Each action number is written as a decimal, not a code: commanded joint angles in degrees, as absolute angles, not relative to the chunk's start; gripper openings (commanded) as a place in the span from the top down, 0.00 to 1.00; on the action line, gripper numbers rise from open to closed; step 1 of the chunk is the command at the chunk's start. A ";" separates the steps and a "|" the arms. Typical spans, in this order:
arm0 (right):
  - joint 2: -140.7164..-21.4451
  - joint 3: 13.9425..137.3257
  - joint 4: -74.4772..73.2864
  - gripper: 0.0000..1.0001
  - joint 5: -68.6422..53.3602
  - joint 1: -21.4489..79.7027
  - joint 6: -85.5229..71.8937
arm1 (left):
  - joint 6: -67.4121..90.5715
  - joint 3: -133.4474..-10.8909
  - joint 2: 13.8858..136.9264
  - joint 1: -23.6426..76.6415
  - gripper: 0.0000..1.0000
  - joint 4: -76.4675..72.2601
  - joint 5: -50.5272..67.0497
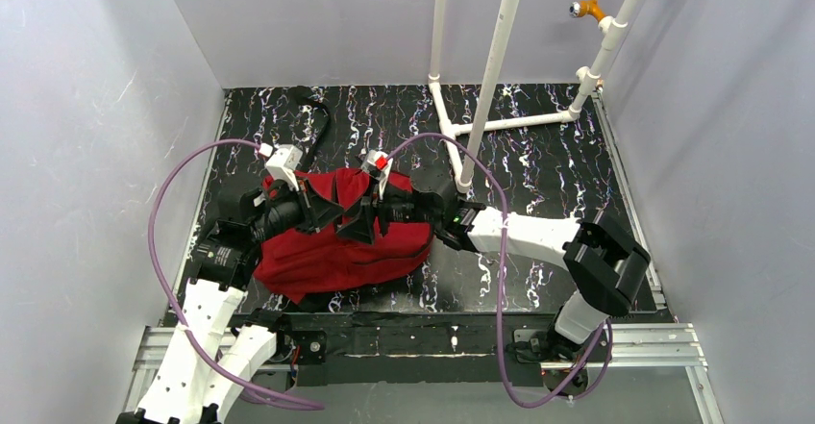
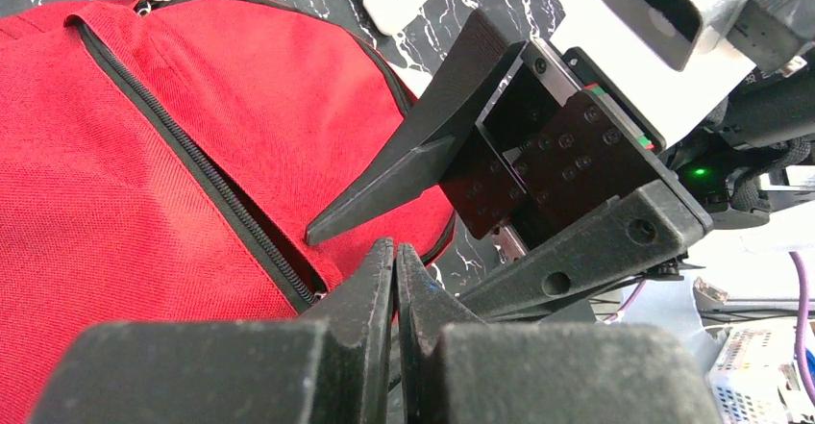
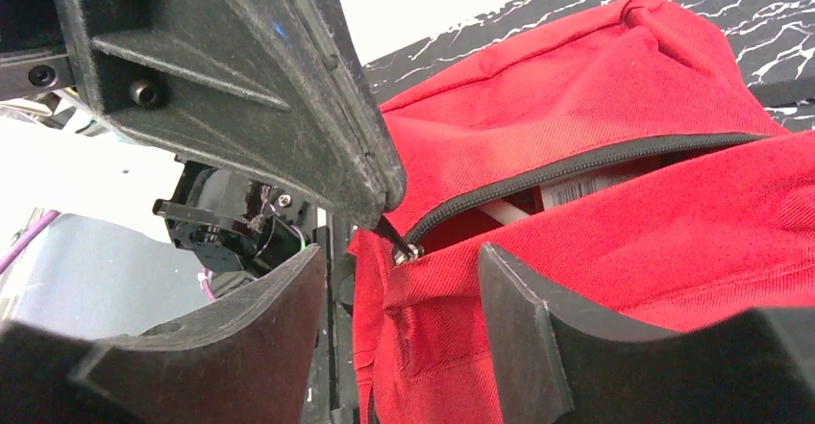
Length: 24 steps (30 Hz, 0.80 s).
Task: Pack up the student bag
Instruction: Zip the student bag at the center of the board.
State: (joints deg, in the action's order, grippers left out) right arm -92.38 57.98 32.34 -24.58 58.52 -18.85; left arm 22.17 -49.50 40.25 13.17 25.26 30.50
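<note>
Closest to the lens in the left wrist view, the left gripper (image 2: 396, 251) has its two black fingers (image 2: 370, 285) pressed flat together. Their tips sit at the end of the bag's zipper (image 2: 192, 164). In the right wrist view those tips appear pinched on the small metal zipper pull (image 3: 406, 249) (a thin dark tab runs from them to the slider).

The student bag (image 1: 336, 251) is a soft, rounded backpack of red woven fabric with black zipper trim. It lies slumped on the black marbled table (image 1: 538, 155). Its zipper is partly open, and something pale with printed lines shows in the gap.

The right gripper (image 3: 402, 256) has its jaws spread wide to either side of the zipper's end, with nothing held between them. Whether its fingers touch the fabric cannot be told.

Seen from above, the left arm reaches in from the bag's left side, with its forearm low over that edge. The right arm comes in from the bag's right with its elbow folded and its forearm nearly level, and its wrist is over the bag's far right part. A white pipe frame (image 1: 495, 68) stands beyond the bag, to its right.
</note>
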 commanded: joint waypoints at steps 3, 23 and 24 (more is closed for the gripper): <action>-93.15 60.03 37.80 0.35 -23.84 58.41 -16.34 | 22.85 -49.66 39.02 12.79 1.00 22.10 32.14; -97.65 63.64 38.45 0.80 -29.84 58.35 -19.80 | 25.74 -50.62 40.70 12.83 1.00 23.38 32.06; -98.07 63.63 38.97 0.87 -30.02 58.36 -20.52 | 25.94 -50.62 40.69 12.83 1.00 23.38 31.77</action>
State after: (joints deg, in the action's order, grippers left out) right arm -96.05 61.12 34.61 -27.66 58.50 -17.98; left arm 24.75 -49.23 41.25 12.99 25.34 30.26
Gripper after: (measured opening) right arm 0.223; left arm 0.009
